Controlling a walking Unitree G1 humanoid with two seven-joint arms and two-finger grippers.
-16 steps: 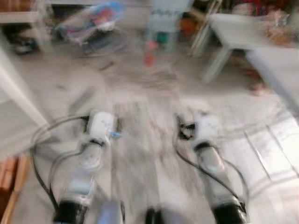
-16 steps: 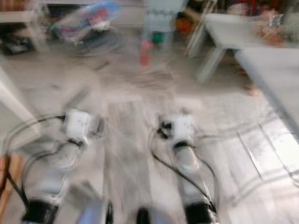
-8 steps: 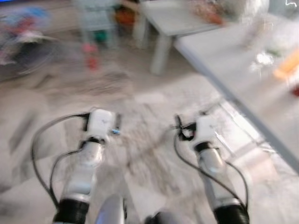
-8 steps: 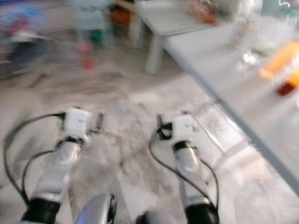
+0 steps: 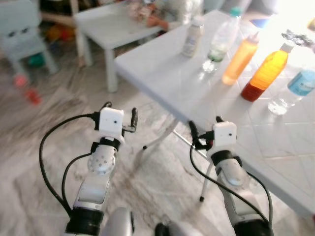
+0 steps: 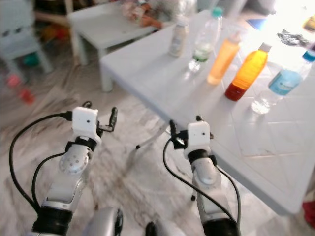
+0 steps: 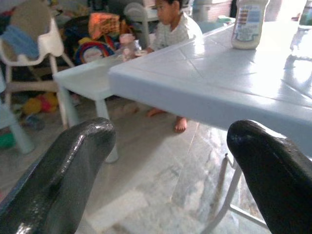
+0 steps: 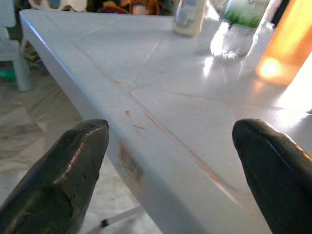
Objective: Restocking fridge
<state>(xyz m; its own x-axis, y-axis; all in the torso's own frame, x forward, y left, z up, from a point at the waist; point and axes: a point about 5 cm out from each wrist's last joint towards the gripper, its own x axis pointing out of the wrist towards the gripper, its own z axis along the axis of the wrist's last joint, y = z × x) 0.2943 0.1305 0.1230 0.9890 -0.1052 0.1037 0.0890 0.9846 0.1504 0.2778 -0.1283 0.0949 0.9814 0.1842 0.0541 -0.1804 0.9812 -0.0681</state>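
A white tiled table (image 5: 167, 73) stands ahead on my right and carries several bottles. They are a small white bottle (image 5: 192, 37), a clear bottle with a teal cap (image 5: 221, 39), an orange squeeze bottle (image 5: 240, 59), an orange juice bottle (image 5: 263, 71) and a blue-labelled water bottle (image 5: 295, 91). My left gripper (image 5: 120, 110) hovers open over the floor, just short of the table's near corner. My right gripper (image 5: 204, 125) is open at the table's edge, level with the top (image 8: 161, 97). Neither holds anything.
A lower white table (image 5: 113, 22) with clutter stands behind, with a pale blue child's chair (image 5: 19, 29) to the left. Small toys lie on the marble floor (image 5: 39, 142). In the left wrist view a person (image 7: 170, 24) is at the lower table, near a high chair (image 7: 34, 44).
The whole view has swung right and sharpened, bringing the tiled table with its bottles into view. Both arms stay raised before me, the left gripper now higher than before.
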